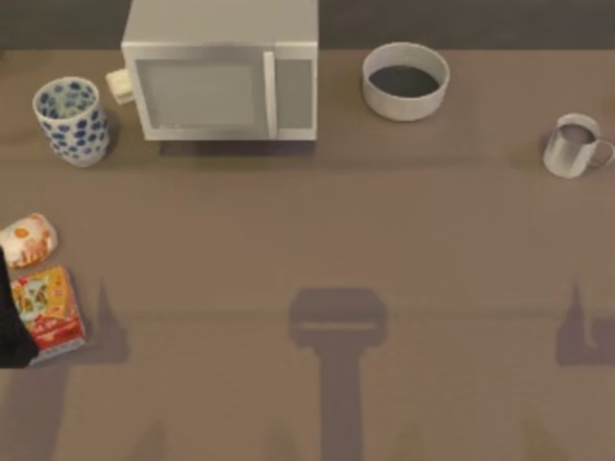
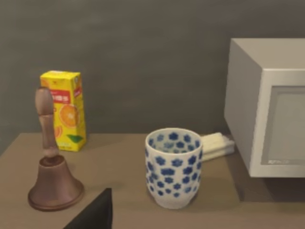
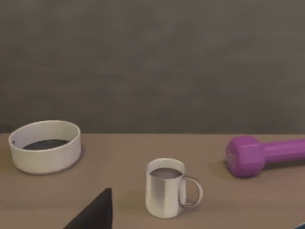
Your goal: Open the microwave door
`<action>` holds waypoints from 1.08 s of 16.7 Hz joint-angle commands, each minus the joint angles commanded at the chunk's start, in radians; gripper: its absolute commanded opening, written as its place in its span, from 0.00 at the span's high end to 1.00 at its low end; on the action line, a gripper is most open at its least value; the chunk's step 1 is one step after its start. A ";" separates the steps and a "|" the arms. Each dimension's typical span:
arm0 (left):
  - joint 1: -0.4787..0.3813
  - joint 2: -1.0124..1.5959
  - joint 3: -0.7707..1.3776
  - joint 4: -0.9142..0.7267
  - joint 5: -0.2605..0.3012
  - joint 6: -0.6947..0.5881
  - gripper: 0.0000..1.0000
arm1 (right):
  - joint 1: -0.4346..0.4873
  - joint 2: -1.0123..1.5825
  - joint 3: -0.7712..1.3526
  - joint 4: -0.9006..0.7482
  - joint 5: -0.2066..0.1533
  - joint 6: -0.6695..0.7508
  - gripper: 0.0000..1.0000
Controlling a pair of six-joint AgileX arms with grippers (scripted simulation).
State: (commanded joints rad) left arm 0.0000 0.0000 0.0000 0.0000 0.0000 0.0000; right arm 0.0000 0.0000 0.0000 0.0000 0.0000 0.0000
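Observation:
The microwave stands at the back of the table, left of centre. Its door is flat against the body, with the vertical white handle beside the control panel. The left wrist view shows the microwave's side and part of the door, well apart from my left gripper, of which only a dark edge shows. My left arm sits at the table's left edge. My right gripper shows only a dark edge and is out of the top view.
A blue-flowered cup stands left of the microwave, with a white block between them. A white bowl and a metal mug stand to the right. A bell, a juice carton and a purple dumbbell also stand about.

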 joint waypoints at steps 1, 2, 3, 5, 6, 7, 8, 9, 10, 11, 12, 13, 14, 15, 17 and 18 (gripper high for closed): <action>0.000 0.000 0.000 0.000 0.000 0.000 0.00 | 0.000 0.000 0.000 0.000 0.000 0.000 0.00; 0.000 0.000 0.000 0.000 0.000 0.000 0.00 | 0.000 0.000 0.000 0.000 0.000 0.000 0.00; -0.005 0.010 0.010 -0.003 -0.002 -0.003 0.00 | 0.000 0.000 0.000 0.000 0.000 0.000 0.00; -0.026 0.062 0.061 -0.017 -0.011 -0.019 0.00 | 0.000 0.000 0.000 0.000 0.000 0.000 0.00; -0.042 0.104 0.102 -0.030 -0.018 -0.032 0.00 | 0.000 0.000 0.000 0.000 0.000 0.000 0.00; -0.060 0.157 0.152 -0.045 -0.028 -0.046 0.00 | 0.000 0.000 0.000 0.000 0.000 0.000 0.00; -0.081 0.220 0.209 -0.063 -0.040 -0.063 0.00 | 0.000 0.000 0.000 0.000 0.000 0.000 0.00; -0.103 0.294 0.273 -0.083 -0.053 -0.081 0.00 | 0.000 0.000 0.000 0.000 0.000 0.000 0.00; -0.126 0.378 0.343 -0.106 -0.068 -0.100 0.00 | 0.000 0.000 0.000 0.000 0.000 0.000 0.00; -0.151 0.470 0.417 -0.130 -0.085 -0.121 0.00 | 0.000 0.000 0.000 0.000 0.000 0.000 0.00; -0.177 0.569 0.496 -0.156 -0.102 -0.143 0.00 | 0.000 0.000 0.000 0.000 0.000 0.000 0.00; -0.203 0.673 0.576 -0.183 -0.120 -0.166 0.00 | 0.000 0.000 0.000 0.000 0.000 0.000 0.00; -0.230 0.780 0.659 -0.211 -0.139 -0.189 0.00 | 0.000 0.000 0.000 0.000 0.000 0.000 0.00; -0.258 0.890 0.743 -0.240 -0.157 -0.213 0.00 | 0.000 0.000 0.000 0.000 0.000 0.000 0.00; -0.314 1.112 0.910 -0.297 -0.195 -0.261 0.00 | 0.000 0.000 0.000 0.000 0.000 0.000 0.00; -0.341 1.222 0.993 -0.324 -0.213 -0.284 0.00 | 0.000 0.000 0.000 0.000 0.000 0.000 0.00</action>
State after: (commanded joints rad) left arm -0.3412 1.2224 0.9935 -0.3244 -0.2134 -0.2841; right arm 0.0000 0.0000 0.0000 0.0000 0.0000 0.0000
